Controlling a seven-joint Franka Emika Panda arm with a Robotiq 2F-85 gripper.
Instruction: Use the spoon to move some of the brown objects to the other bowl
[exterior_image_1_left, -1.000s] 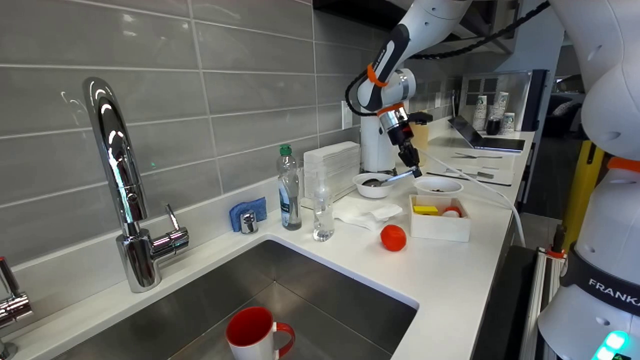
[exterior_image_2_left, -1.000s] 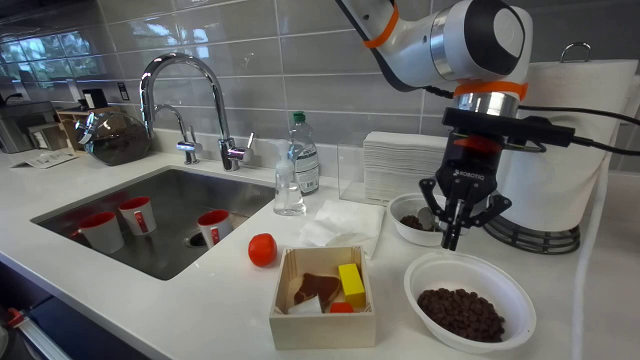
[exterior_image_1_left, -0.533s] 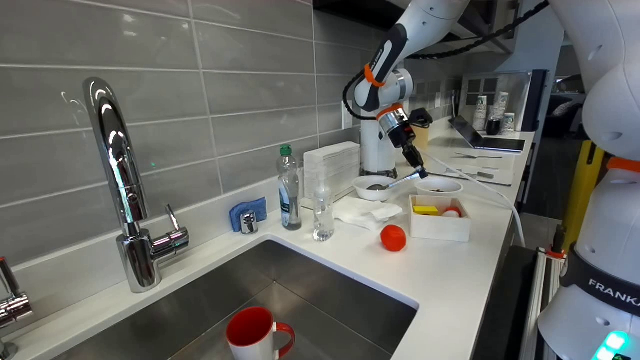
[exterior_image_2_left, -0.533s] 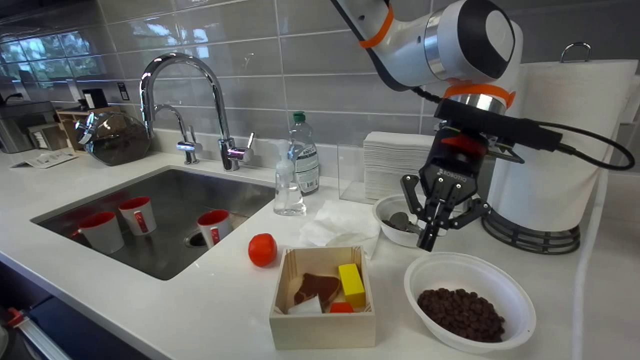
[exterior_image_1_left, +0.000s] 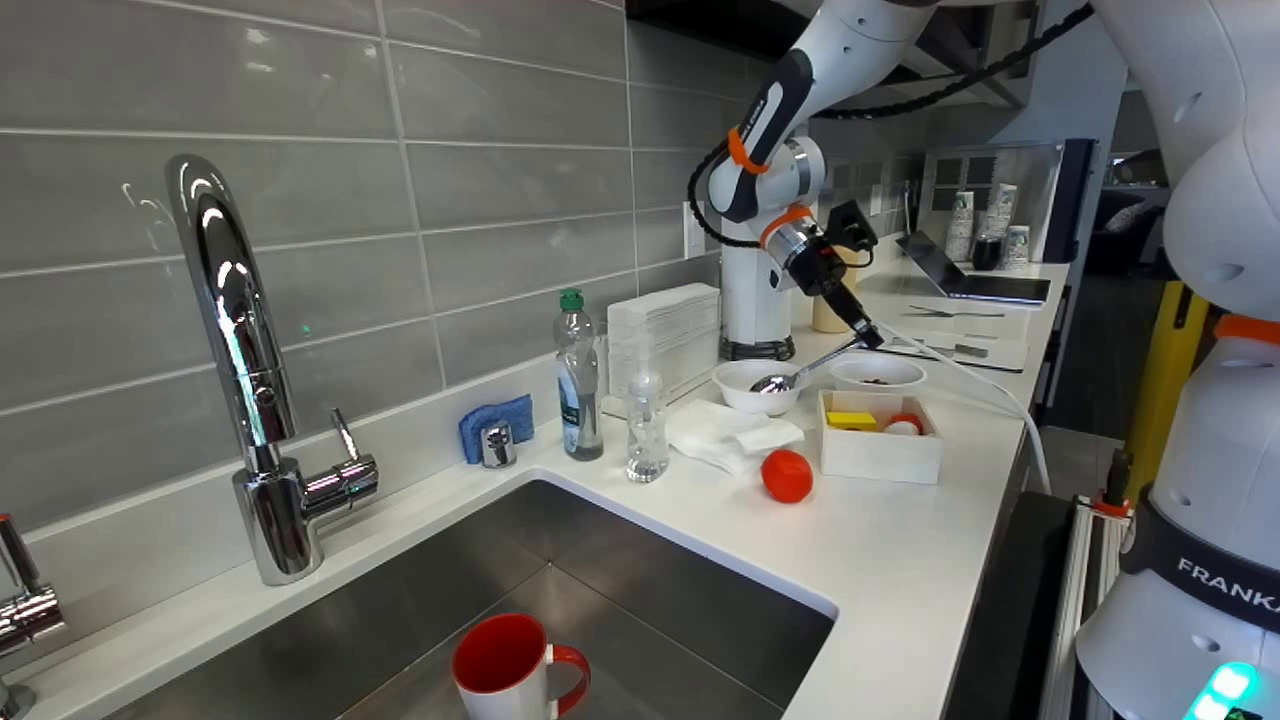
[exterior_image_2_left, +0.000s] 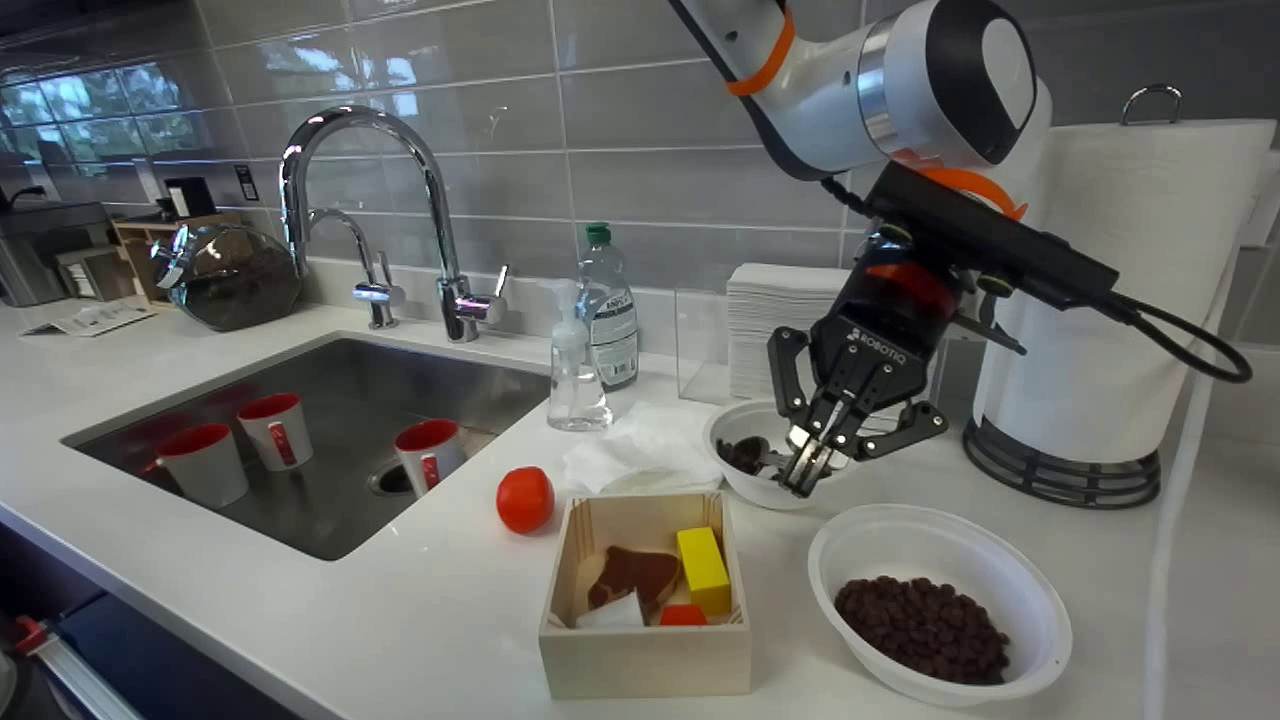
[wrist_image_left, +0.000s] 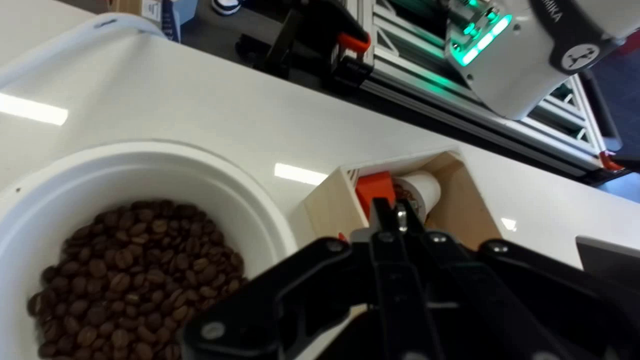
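Note:
My gripper (exterior_image_2_left: 806, 478) is shut on the handle of a shiny metal spoon (exterior_image_1_left: 775, 383), with the arm tilted. The spoon's handle slants down and its head lies inside the smaller-looking white bowl (exterior_image_2_left: 760, 491); the head (exterior_image_2_left: 772, 461) is partly visible. Some brown objects (exterior_image_2_left: 740, 452) sit in that bowl. The other white bowl (exterior_image_2_left: 930, 545) holds a large heap of brown beans (exterior_image_2_left: 925, 630), seen close in the wrist view (wrist_image_left: 135, 280). In the wrist view the fingertips (wrist_image_left: 392, 207) pinch the shiny handle end; the spoon's head is hidden there.
A wooden box (exterior_image_2_left: 645, 655) with toy food stands beside the bean bowl. A crumpled napkin (exterior_image_2_left: 645, 450) touches or nearly touches the spoon's bowl. A red tomato (exterior_image_2_left: 525, 499), bottles (exterior_image_2_left: 608, 310), a napkin stack (exterior_image_2_left: 785, 330) and a paper towel roll (exterior_image_2_left: 1120, 290) stand around. A white cable (exterior_image_2_left: 1165, 560) runs past.
The gripper has tilted and shifted with the spoon held. The bowl with the spoon has slid toward the napkin and sink, and the napkin has shifted with it. The bean bowl has not moved.

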